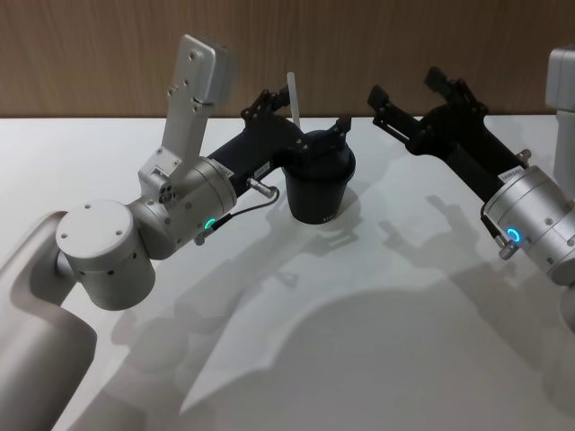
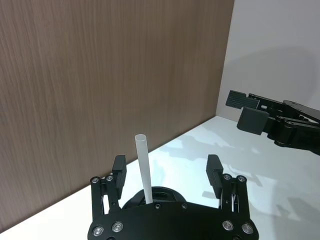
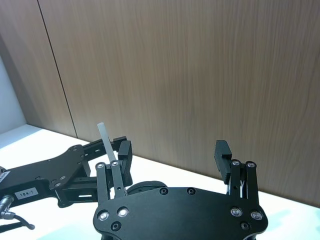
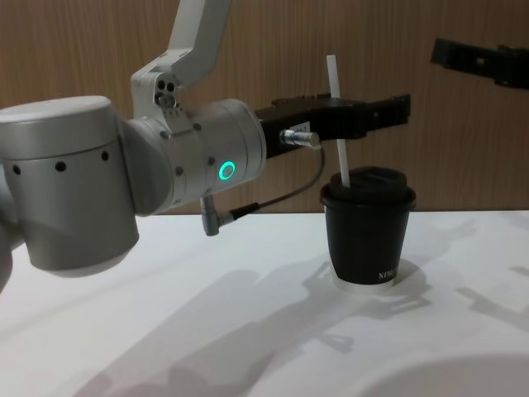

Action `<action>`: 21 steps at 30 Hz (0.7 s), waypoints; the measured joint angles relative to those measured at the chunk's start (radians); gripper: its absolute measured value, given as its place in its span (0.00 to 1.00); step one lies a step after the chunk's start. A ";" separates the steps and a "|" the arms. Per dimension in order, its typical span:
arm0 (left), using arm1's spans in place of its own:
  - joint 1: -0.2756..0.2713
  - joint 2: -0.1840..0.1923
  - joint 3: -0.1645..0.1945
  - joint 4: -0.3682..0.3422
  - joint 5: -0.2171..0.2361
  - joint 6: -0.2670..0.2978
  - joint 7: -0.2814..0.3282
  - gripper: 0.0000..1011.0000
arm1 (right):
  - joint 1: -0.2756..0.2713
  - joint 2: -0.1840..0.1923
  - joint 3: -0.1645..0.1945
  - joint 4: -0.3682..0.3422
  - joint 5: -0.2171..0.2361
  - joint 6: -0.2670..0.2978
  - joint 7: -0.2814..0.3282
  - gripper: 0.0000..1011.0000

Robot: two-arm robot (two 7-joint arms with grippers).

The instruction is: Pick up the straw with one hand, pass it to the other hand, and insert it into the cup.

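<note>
Chest view: straw (image 4: pixel 338 132) stands upright in cup (image 4: pixel 368 236), between released left gripper (image 4: pixel 388 112) jaws; right gripper (image 1: pixel 409 101) released at 3 o'clock.

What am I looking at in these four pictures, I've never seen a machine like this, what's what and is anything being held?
It is a robot with two silver arms, each ending in a black two-finger gripper, working at a white table in front of a wooden wall.

The head picture looks down from the robot's head, the chest picture looks across the table from lower down, and the other two come from cameras on each wrist.

On the table stands a black cup with a domed lid. A white straw stands upright in the lid.

The left gripper hangs above the cup with its fingers open on either side of the straw, not gripping it. The right gripper is open too, off to the right and holding nothing.
</note>
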 joint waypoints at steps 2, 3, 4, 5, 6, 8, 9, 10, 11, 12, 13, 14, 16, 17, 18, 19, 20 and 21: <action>0.000 0.000 0.000 0.000 0.000 0.000 -0.001 0.99 | 0.000 0.000 0.000 0.000 0.000 0.000 -0.001 0.99; 0.000 0.000 0.000 0.000 0.000 0.000 -0.001 0.99 | 0.000 0.000 -0.001 0.001 0.000 0.000 -0.002 0.99; 0.000 0.000 0.000 0.000 0.000 0.000 -0.001 0.99 | 0.001 0.000 -0.001 0.001 0.000 -0.001 -0.002 0.99; 0.000 0.000 -0.001 -0.001 0.000 -0.001 -0.001 0.99 | 0.001 0.000 -0.001 0.001 -0.001 -0.001 -0.002 0.99; 0.001 0.000 -0.001 -0.001 0.000 -0.001 -0.001 0.99 | 0.001 -0.001 -0.001 0.001 -0.001 -0.001 -0.003 0.99; 0.001 0.000 -0.001 -0.001 0.000 -0.001 -0.001 0.99 | 0.001 -0.001 -0.001 0.001 -0.001 -0.001 -0.003 0.99; 0.001 0.000 -0.001 -0.001 0.000 -0.001 -0.002 0.99 | 0.001 -0.001 -0.001 0.001 -0.001 -0.001 -0.003 0.99; 0.001 0.000 -0.001 -0.001 0.000 -0.001 -0.002 0.99 | 0.001 -0.001 -0.002 0.001 -0.001 -0.001 -0.004 0.99; 0.001 0.000 -0.001 -0.001 0.000 -0.001 -0.002 0.99 | 0.001 -0.001 -0.002 0.001 -0.001 -0.001 -0.004 0.99; 0.001 0.000 -0.001 -0.001 0.000 -0.001 -0.002 0.99 | 0.001 -0.001 -0.002 0.001 -0.001 -0.001 -0.004 0.99; 0.001 0.000 -0.001 -0.001 0.000 -0.001 -0.002 0.99 | 0.001 -0.001 -0.002 0.001 -0.001 -0.001 -0.005 0.99; 0.001 0.000 -0.001 -0.001 0.000 -0.001 -0.002 0.99 | 0.001 -0.001 -0.002 0.002 -0.001 -0.001 -0.005 0.99; 0.001 0.000 -0.001 -0.001 0.000 -0.001 -0.002 0.99 | 0.002 -0.002 -0.002 0.002 -0.001 -0.001 -0.005 0.99; 0.002 0.000 -0.001 -0.001 0.000 -0.001 -0.002 0.99 | 0.002 -0.002 -0.002 0.002 -0.001 -0.001 -0.005 0.99; 0.002 0.000 -0.001 -0.001 0.000 -0.001 -0.002 0.99 | 0.002 -0.002 -0.002 0.002 -0.001 -0.001 -0.005 0.99; 0.002 0.000 -0.001 -0.001 0.000 -0.001 -0.003 0.99 | 0.002 -0.002 -0.002 0.002 -0.001 -0.001 -0.005 0.99; 0.002 0.000 -0.001 -0.001 0.000 -0.001 -0.003 0.99 | 0.002 -0.002 -0.002 0.002 -0.001 -0.001 -0.005 0.99; 0.002 0.000 -0.001 -0.001 0.000 -0.001 -0.003 0.99 | 0.002 -0.002 -0.003 0.002 -0.001 -0.001 -0.006 0.99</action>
